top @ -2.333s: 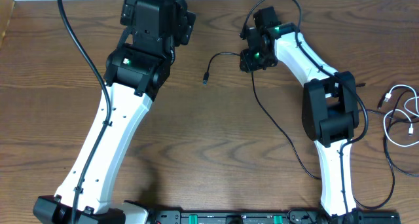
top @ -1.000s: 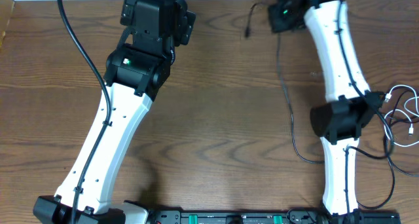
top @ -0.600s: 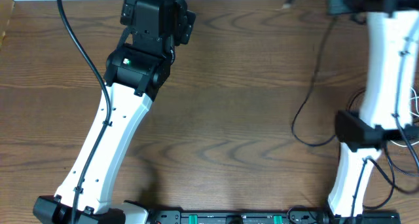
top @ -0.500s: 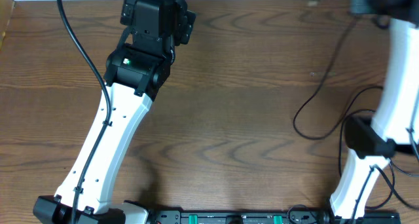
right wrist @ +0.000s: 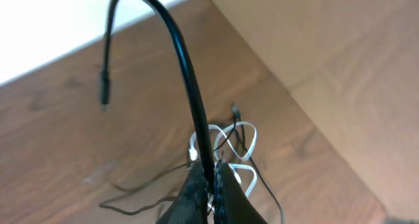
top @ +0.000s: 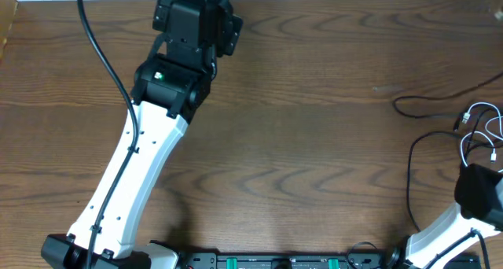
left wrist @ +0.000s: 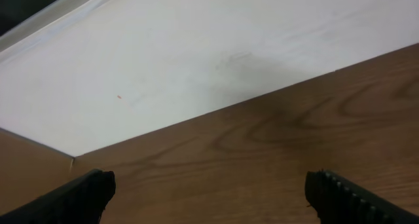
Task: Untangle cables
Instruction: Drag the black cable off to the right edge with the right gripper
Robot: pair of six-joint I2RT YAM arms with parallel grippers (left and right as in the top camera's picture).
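Observation:
My right gripper [right wrist: 213,168] is shut on a black cable [right wrist: 186,73], held high above the table. The cable arches up from the jaws and its plug end [right wrist: 103,93] dangles free. Far below it, a white cable [right wrist: 230,140] lies in loose loops on the wood with thin black strands [right wrist: 141,192] beside it. From overhead, the white cable [top: 481,127] sits at the right edge, with a black cable [top: 428,104] trailing left of it. The right gripper is outside the overhead view. My left gripper [left wrist: 209,183] is open wide with nothing between its fingers [left wrist: 82,194], near the table's far edge.
A white wall [left wrist: 196,60] borders the table's far edge [left wrist: 216,112]. The left arm [top: 149,151] stretches diagonally across the left half of the table. The right arm's base [top: 475,210] sits at the bottom right, with black cords looping around it [top: 412,182].
The right arm has swung right and up out of the overhead view, dragging the black cable toward the right edge. The left arm has shifted slightly to the right.

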